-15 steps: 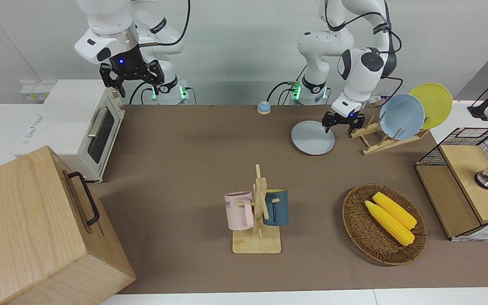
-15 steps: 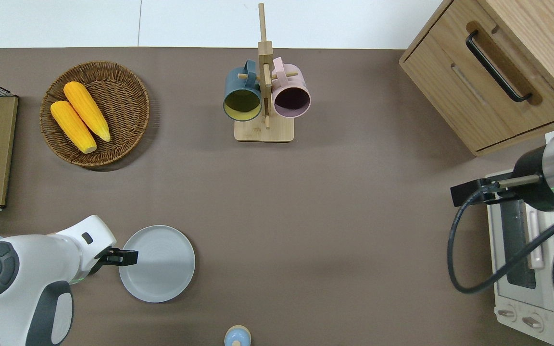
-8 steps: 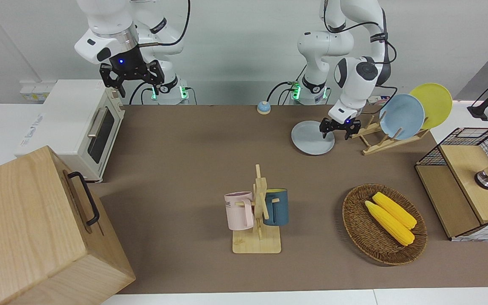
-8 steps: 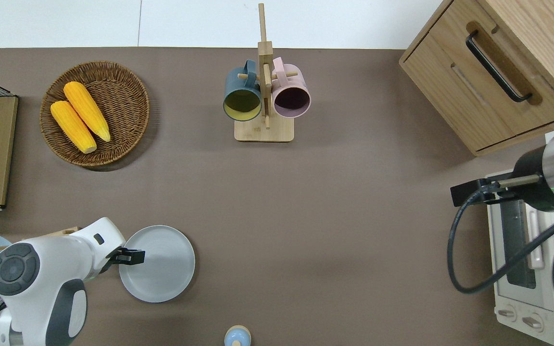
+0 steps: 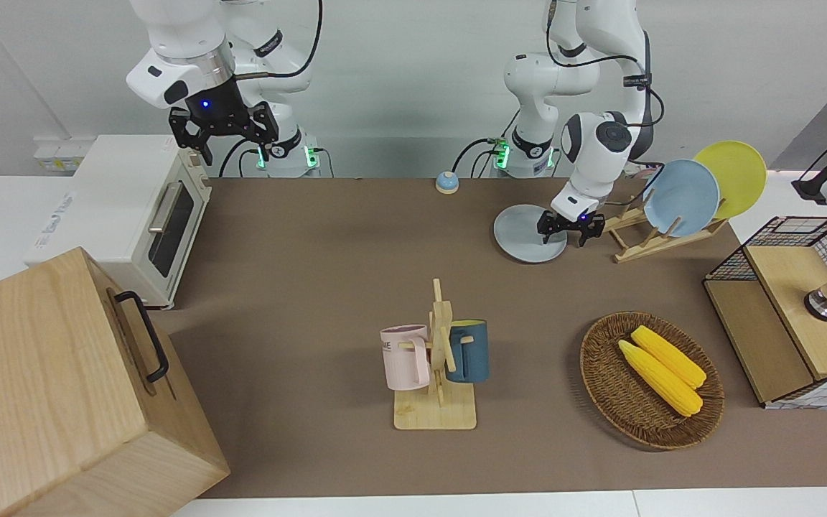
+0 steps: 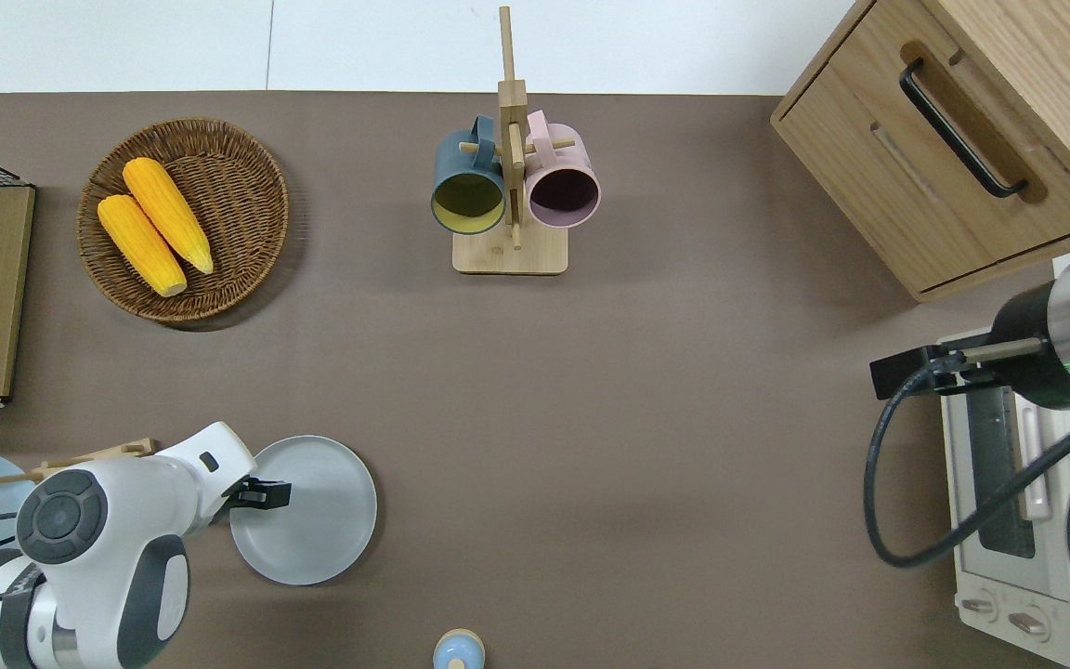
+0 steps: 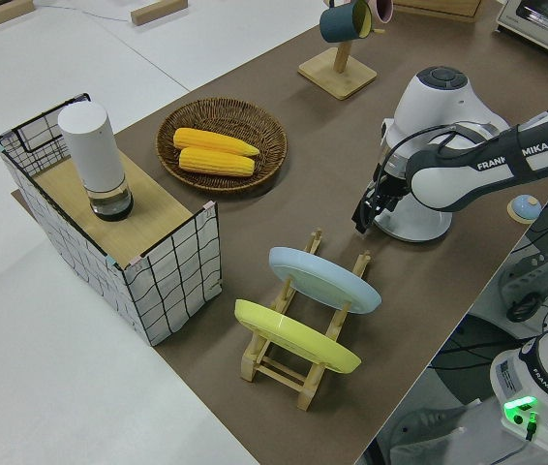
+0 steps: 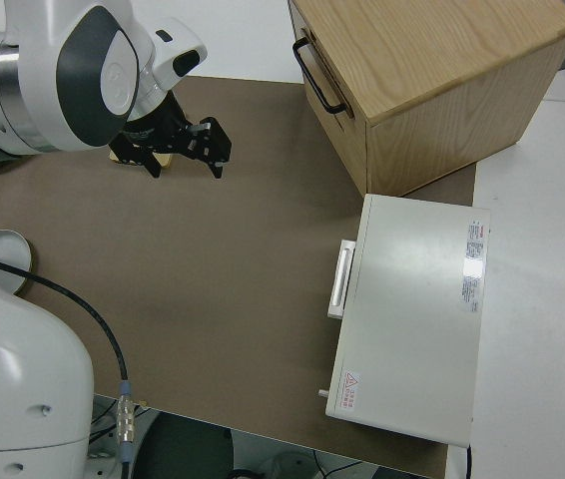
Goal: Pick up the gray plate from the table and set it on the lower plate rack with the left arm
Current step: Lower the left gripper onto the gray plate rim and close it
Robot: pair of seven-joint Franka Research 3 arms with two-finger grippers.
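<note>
The gray plate (image 5: 525, 233) (image 6: 312, 516) lies flat on the brown table, beside the lower plate rack (image 5: 645, 245). A light-blue plate (image 5: 680, 197) and a yellow plate (image 5: 733, 174) stand in that rack's slots farther from the gray plate. My left gripper (image 5: 564, 231) (image 6: 266, 491) is open and hangs low over the gray plate's edge toward the rack. One finger is over the plate and the other is outside its rim. My right gripper (image 5: 221, 138) (image 8: 185, 160) is parked and open.
A wooden mug stand (image 5: 436, 359) with a pink and a blue mug stands mid-table. A wicker basket (image 5: 604, 388) holds two corn cobs. A wire-sided box (image 5: 787, 316), a toaster oven (image 5: 137, 208), a wooden cabinet (image 5: 47, 388) and a small bell (image 5: 446, 182) line the edges.
The left arm has come straight down, carrying its gripper from higher above the gray plate's rim to low over that rim. The plate and the right arm have not moved.
</note>
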